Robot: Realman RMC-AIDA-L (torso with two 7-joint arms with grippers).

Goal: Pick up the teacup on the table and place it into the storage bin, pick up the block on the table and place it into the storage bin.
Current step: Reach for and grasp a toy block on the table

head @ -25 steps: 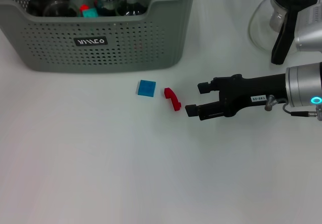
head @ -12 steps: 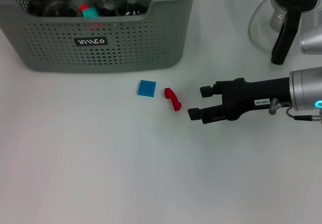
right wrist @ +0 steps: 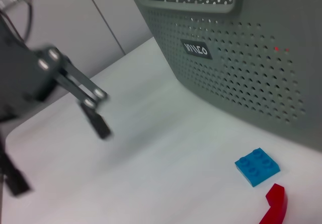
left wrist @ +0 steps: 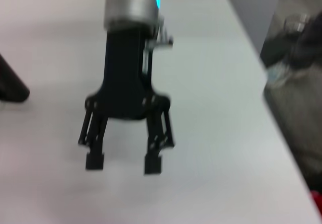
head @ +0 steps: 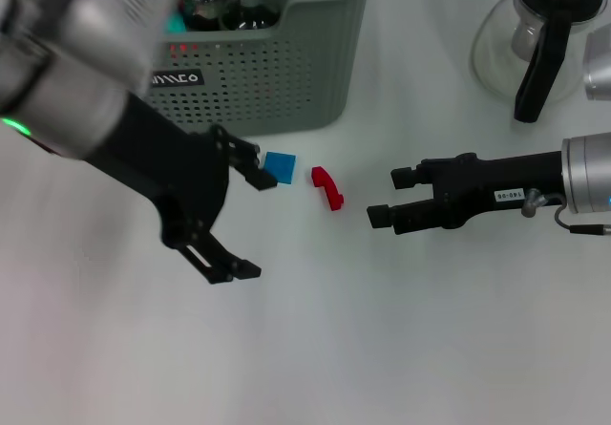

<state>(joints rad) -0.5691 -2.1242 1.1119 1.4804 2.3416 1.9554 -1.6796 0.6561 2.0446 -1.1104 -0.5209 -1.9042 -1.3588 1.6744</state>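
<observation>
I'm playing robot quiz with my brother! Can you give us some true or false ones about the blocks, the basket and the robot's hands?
1. The blue block lies on the table. True.
2. The red piece is inside the storage bin. False: it lies on the table beside the blue block.
3. The right gripper holds the red piece. False: its fingers are open and empty.
4. The left gripper is open. True.
5. A glass pitcher stands on the table. True.

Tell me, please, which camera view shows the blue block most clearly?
The right wrist view: the blue block lies whole, its studs visible, beside the red piece. In the head view the left tool partly hides the block. The left wrist view does not show it.
</observation>
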